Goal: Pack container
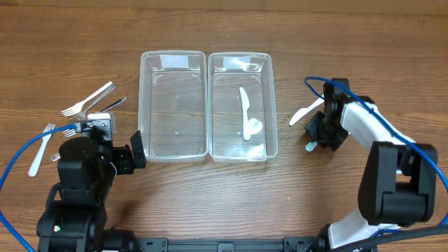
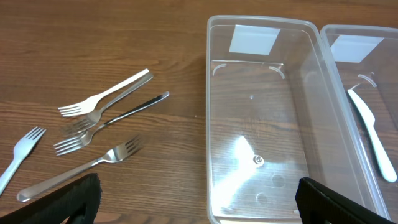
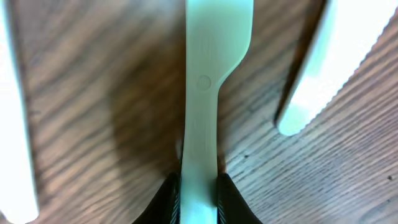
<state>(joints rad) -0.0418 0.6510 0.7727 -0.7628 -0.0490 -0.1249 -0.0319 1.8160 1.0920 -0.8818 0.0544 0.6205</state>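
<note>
Two clear plastic containers stand side by side. The left container is empty. The right container holds a white plastic knife. My right gripper is right of the containers, low over the table, shut on the handle of a white plastic utensil. My left gripper is open and empty at the left container's near left corner.
Several metal forks and two white plastic forks lie on the wooden table left of the containers. A white serrated plastic knife lies just beside the held utensil. White cutlery shows by the right gripper.
</note>
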